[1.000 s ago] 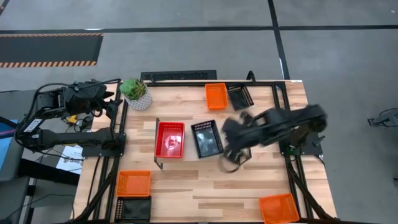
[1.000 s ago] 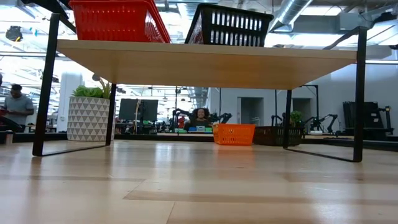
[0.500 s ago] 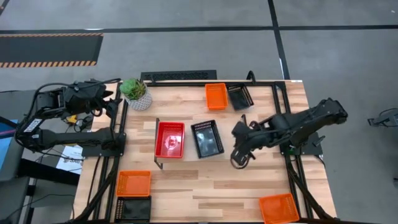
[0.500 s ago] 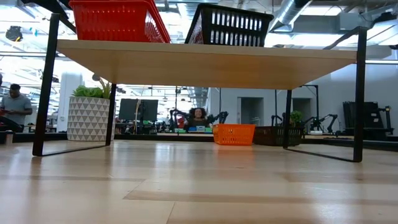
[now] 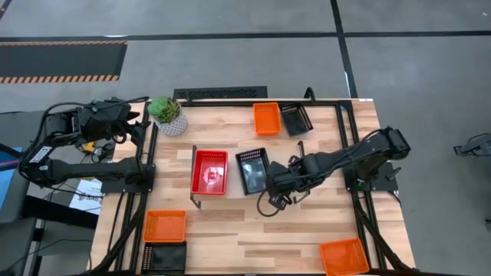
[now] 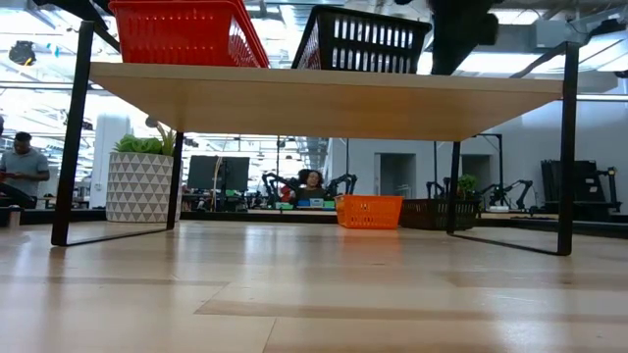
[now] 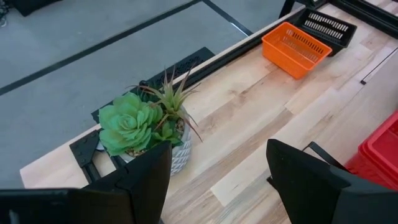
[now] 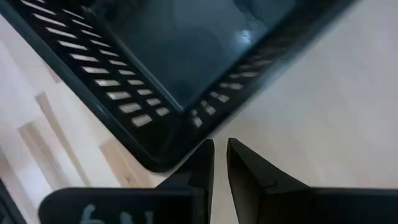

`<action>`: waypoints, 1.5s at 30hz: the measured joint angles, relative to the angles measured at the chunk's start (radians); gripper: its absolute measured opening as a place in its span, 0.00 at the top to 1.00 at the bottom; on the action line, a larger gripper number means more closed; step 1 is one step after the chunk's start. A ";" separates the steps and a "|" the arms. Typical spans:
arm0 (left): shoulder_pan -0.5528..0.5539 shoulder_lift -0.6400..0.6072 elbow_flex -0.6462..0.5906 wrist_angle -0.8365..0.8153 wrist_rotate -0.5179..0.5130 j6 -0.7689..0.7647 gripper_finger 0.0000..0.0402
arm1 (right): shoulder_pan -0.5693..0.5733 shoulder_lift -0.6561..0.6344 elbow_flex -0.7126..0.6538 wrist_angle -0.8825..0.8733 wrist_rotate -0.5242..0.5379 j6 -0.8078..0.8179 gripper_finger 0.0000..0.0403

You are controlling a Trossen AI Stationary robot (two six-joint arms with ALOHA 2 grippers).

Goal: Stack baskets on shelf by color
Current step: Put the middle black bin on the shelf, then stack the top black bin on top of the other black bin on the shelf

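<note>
Seven baskets show—one red (image 5: 209, 170), three orange (image 5: 267, 117), three black (image 5: 255, 170)—the right gripper (image 8: 221, 155), fingers nearly pressed together, empty, just at the shelved black one's four-o'clock corner.

Two baskets (image 5: 209, 170) sit side by side on the shelf (image 6: 324, 96).

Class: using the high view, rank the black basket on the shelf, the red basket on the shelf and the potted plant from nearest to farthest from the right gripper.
From the right gripper:
1. Black basket, on the shelf, right beside the gripper.
2. Red basket, on the shelf's left part.
3. Potted plant, at the table's far left corner.
</note>
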 joint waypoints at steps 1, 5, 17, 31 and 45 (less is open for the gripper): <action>0.000 0.000 0.000 0.000 0.001 0.000 0.38 | -0.003 0.003 0.000 0.014 -0.003 -0.006 0.84; 0.000 0.000 0.000 0.000 0.002 -0.002 0.38 | -0.013 -0.003 0.001 0.070 -0.004 -0.012 0.84; 0.000 0.000 0.000 -0.001 0.003 -0.003 0.38 | -0.012 -0.009 0.000 0.148 -0.055 -0.070 0.84; 0.000 0.000 0.000 0.000 0.005 -0.008 0.38 | -0.032 -0.048 0.035 0.084 -0.085 -0.048 0.84; 0.000 0.000 0.000 0.003 0.005 -0.098 0.38 | -0.486 -0.259 0.147 -0.331 0.163 -0.029 0.65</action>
